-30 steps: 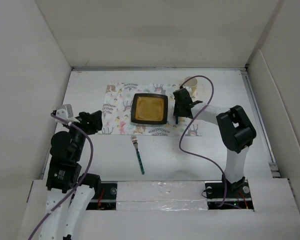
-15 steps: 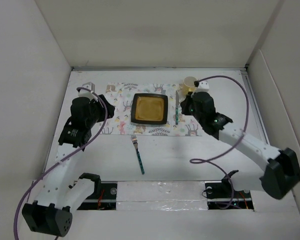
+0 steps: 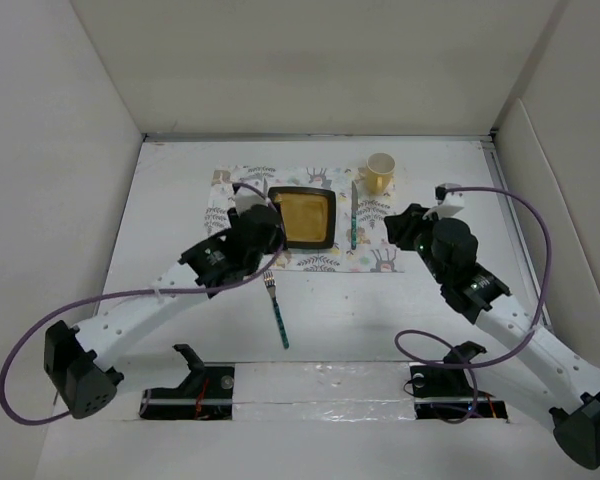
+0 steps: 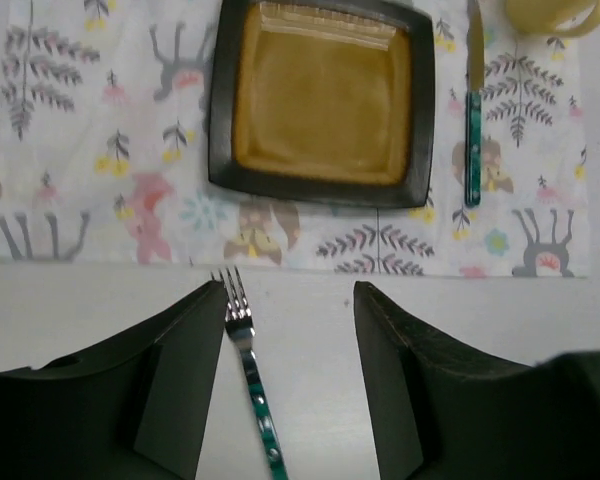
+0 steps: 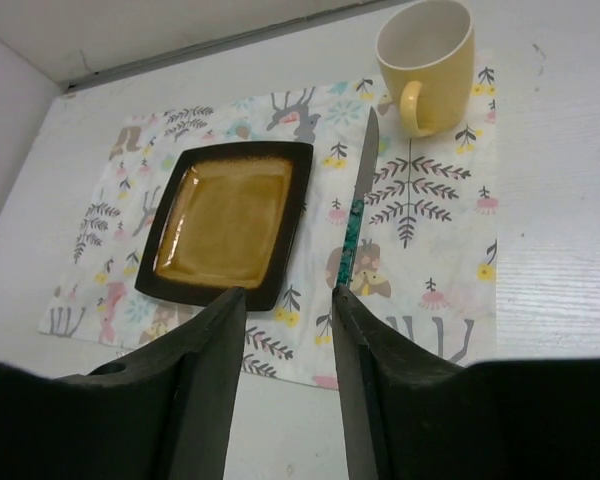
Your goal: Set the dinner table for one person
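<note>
Both arms have shifted in the last half second: the left gripper (image 4: 290, 292) has swung in from the far left toward the middle, and the right gripper (image 5: 288, 297) has drawn back to the right.

Everything sits on the large white matte dinner table (image 3: 160, 300), which fills the floor of the pale-walled booth. Toward its far side lies a rectangular cloth placemat printed with animals and ferns (image 4: 80, 120). On the middle of that mat rests a square dark-rimmed plate with an amber glazed centre (image 4: 325, 100). A pale yellow ceramic mug (image 5: 427, 55) stands upright at the mat's far right corner. Between plate and mug lies a steel knife with a green patterned handle (image 5: 358, 215), blade pointing away. A steel fork with a matching green handle (image 4: 248, 370) lies on bare tabletop, just off the mat's near edge.

The left gripper hangs over the plate's left edge with its fingers spread apart, holding nothing. The right gripper's fingers are also parted and empty, near the mat's right side.
</note>
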### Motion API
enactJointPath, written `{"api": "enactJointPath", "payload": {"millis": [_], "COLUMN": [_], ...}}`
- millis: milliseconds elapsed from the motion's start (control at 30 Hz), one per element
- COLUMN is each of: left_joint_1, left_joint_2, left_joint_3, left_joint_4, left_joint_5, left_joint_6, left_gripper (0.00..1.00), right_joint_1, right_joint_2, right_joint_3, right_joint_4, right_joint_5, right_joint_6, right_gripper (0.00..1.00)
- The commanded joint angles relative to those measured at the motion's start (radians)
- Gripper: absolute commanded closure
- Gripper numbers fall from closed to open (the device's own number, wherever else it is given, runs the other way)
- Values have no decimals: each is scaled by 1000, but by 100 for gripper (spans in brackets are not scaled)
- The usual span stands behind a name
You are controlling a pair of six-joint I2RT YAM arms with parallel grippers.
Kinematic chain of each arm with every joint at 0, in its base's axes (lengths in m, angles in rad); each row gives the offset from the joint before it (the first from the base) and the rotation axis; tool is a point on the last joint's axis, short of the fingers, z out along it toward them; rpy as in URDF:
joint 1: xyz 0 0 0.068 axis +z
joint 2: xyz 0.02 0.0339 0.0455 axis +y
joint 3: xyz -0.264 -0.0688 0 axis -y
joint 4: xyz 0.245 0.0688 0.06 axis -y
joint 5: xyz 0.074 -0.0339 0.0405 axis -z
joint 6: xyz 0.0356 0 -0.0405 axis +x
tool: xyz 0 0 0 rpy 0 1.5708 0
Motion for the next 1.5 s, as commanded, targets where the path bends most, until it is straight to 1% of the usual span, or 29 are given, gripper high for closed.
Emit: {"api": "enactJointPath", "payload": {"millis": [0,33,67,100,133,167,267,300,333,367,433,467,500,600,767,800,867,900,1000,1100,1167,1233,1267,1333,1367,1400,1467], "left_joint_1": [-218,-314,-350,-373,-383,-413,-464,-464,-464,-464,-464,-464,-432,-423,-410,-401,-371,-371,-358,-349,-349,-349,-349,-349,-349,-349,-349], "left_joint_2": [45,111,145,180,233,249,257,242,205,187,139,134,134,165,278,288,297,294,282,282,291,303,308,312,309,305,266], "left_joint_3": [-34,3,15,26,20,8,-92,-160,-198,-228,-308,-328,-353,-358,-316,-318,-330,-336,-344,-350,-351,-359,-359,-358,-361,-362,-353], "left_joint_4": [-295,-377,-435,-527,-542,-546,-438,-355,-292,-292,-234,-211,-163,-106,-86,-79,-62,-59,-98,-118,-129,-147,-152,-170,-171,-177,-192], "left_joint_5": [-420,-479,-481,-460,-391,-360,-253,-225,-181,-165,-138,-128,-96,-85,-87,-88,-75,-71,-88,-88,-88,-87,-85,-84,-82,-81,-81], "left_joint_6": [-333,-552,-652,-735,-787,-868,-936,-941,-949,-949,-958,-943,-900,-860,-817,-814,-792,-786,-785,-774,-771,-769,-766,-756,-749,-748,-746], "left_gripper": [50,50,50,48,49,50,51,51,51,51,50,50,50,51,54,59,65,70,72,83,83,78,78,81,88,100,100], "right_joint_1": [-26,-38,-38,-38,-50,-50,-76,-88,-102,-102,-128,-128,-141,-150,-150,-150,-141,-141,-141,-141,-141,-141,-141,-141,-150,-150,-150], "right_joint_2": [-36,-44,-53,-61,-79,-88,-118,-125,-134,-139,-147,-153,-156,-147,-131,-130,-128,-127,-124,-131,-134,-142,-145,-148,-147,-144,-142], "right_joint_3": [-16,-10,-12,-18,-25,-33,-44,-47,-54,-55,-58,-58,-68,-78,-71,-71,-71,-71,-68,-65,-62,-55,-56,-68,-67,-64,-62], "right_joint_4": [46,31,24,29,35,38,38,34,35,35,34,30,44,70,72,76,76,76,72,57,43,30,29,49,49,46,41], "right_joint_5": [-77,-93,-99,-92,-87,-90,-125,-125,-130,-130,-157,-162,-170,-212,-225,-240,-234,-214,-217,-181,-176,-180,-171,-173,-183,-190,-176], "right_joint_6": [17,21,23,21,20,21,23,26,32,32,37,40,44,46,41,40,40,41,44,41,41,38,40,40,40,38,40], "right_gripper": [54,52,49,47,47,47,47,47,47,48,48,48,48,49,49,49,49,49,49,49,49,49,49,49,49,49,49]}}
